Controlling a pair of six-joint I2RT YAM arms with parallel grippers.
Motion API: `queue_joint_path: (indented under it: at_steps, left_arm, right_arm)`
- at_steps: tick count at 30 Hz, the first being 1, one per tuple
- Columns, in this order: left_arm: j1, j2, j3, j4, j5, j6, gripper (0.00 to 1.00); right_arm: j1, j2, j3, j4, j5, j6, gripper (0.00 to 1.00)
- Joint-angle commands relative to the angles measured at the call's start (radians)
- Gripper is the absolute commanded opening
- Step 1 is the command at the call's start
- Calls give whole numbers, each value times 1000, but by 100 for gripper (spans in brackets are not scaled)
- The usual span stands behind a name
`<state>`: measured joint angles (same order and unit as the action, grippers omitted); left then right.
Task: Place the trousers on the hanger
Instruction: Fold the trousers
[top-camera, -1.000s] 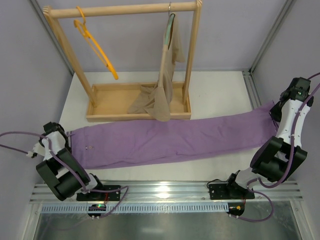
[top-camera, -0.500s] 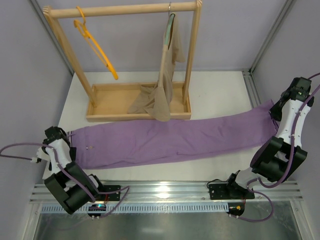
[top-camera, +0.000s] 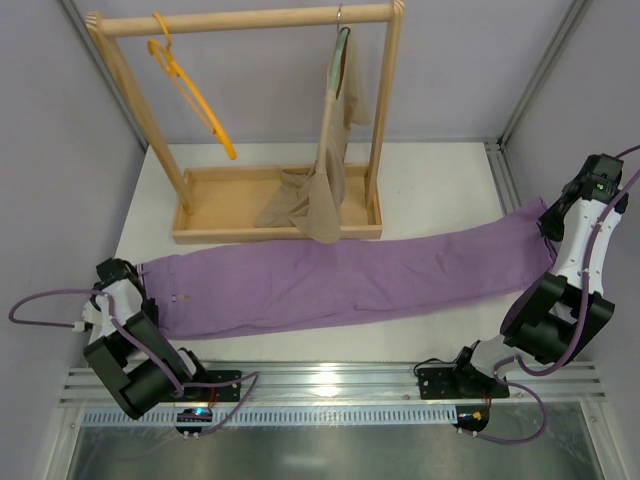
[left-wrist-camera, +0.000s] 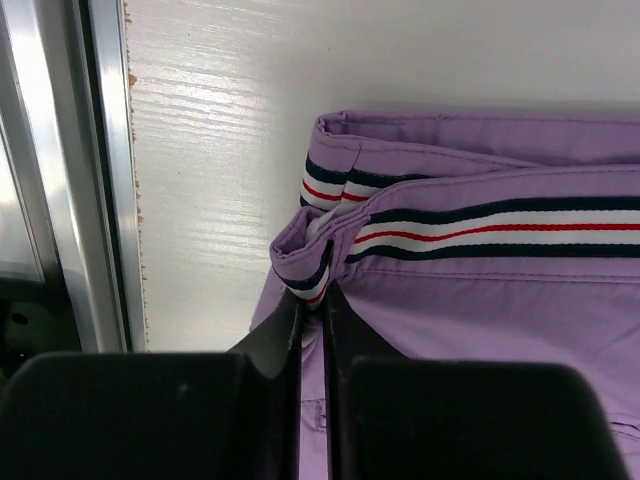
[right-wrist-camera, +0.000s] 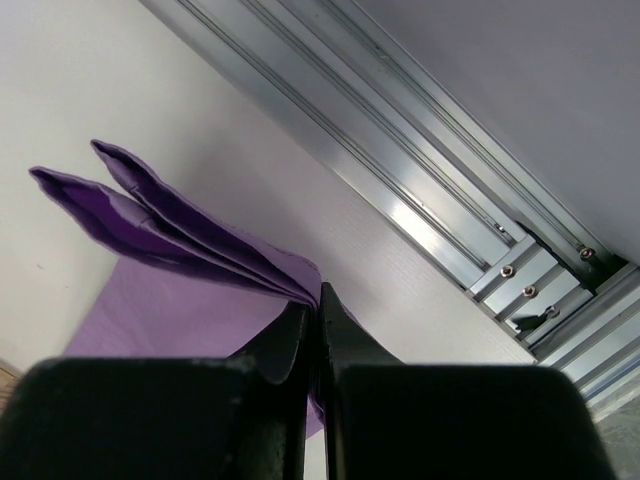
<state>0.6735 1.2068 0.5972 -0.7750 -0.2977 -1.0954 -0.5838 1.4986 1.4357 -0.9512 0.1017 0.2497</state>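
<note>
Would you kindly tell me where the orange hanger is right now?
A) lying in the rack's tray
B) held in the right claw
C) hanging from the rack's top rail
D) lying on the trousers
C: the hanger hooks over the left part of the rack's top rail, well apart from the trousers spread out in front of the rack.

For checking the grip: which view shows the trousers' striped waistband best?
Left wrist: the lilac fabric trousers fill it, striped waistband pinched in the left claw. Top external shows it tiny; right wrist, only leg ends.
</note>
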Motion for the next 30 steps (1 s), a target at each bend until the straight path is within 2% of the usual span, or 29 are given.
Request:
queue_joint_path:
  at_steps: [1, 12, 22, 30]
  left_arm:
    - [9, 31, -7, 20, -63, 0, 0]
    - [20, 77, 101, -41, -182, 32, 0]
    - [73, 96, 147, -33, -213, 86, 0]
    - [107, 146, 179, -8, -169, 140, 0]
  right_arm:
    - [-7, -1, 48, 22, 13, -3, 4]
    - [-11, 14, 51, 16, 44, -1, 4]
    - [-39, 28, 63, 3, 119, 13, 4]
    - [-40, 35, 61, 9, 104, 16, 4]
